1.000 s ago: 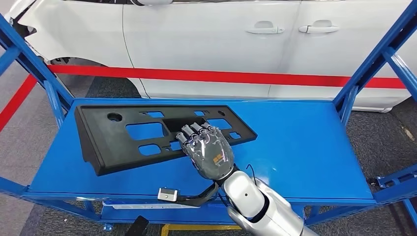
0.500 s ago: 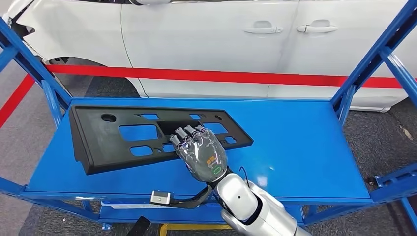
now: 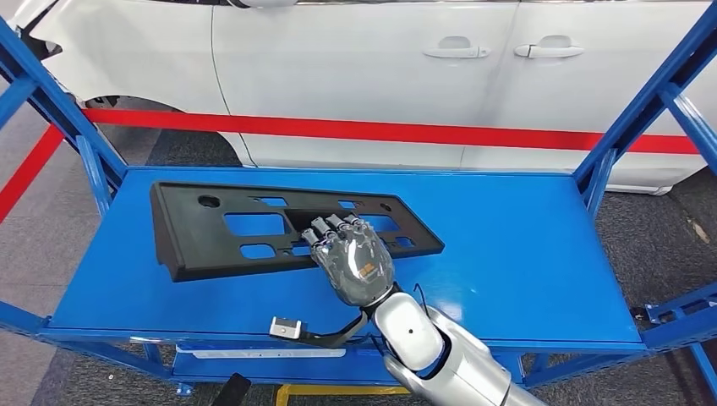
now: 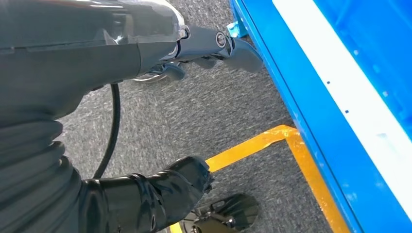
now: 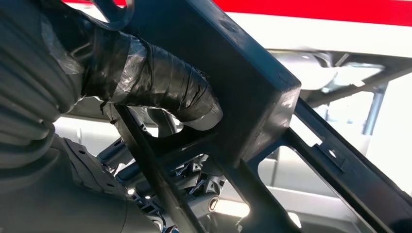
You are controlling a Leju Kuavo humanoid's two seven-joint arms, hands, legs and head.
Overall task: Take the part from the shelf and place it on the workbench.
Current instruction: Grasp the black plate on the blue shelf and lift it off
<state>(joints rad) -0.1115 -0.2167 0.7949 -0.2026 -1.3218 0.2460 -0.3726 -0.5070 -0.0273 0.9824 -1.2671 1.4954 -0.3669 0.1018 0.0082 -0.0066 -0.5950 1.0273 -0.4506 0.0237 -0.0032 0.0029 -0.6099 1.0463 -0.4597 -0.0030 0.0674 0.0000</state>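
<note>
A long black plastic part (image 3: 220, 245) with several cut-outs is held up above the left and middle of the blue shelf deck (image 3: 524, 254). My right hand (image 3: 355, 266) reaches in over the front edge and grips the part's near edge right of its middle, fingers curled over the top. In the right wrist view the taped thumb (image 5: 160, 82) presses against the part (image 5: 252, 92) from beneath. My left hand (image 4: 121, 53) hangs beside the shelf's blue frame (image 4: 311, 97) above the grey floor, fingers apart and holding nothing.
Blue slanted uprights (image 3: 643, 110) (image 3: 51, 101) flank the deck. A white car (image 3: 338, 59) with a red band in front stands right behind it. A small grey box on a cable (image 3: 286, 328) hangs at the front edge. A yellow floor line (image 4: 272, 141) runs under the shelf.
The part has shifted right and its left end has swung away from me, so it looks narrower. My right hand has kept its hold and moved slightly with it.
</note>
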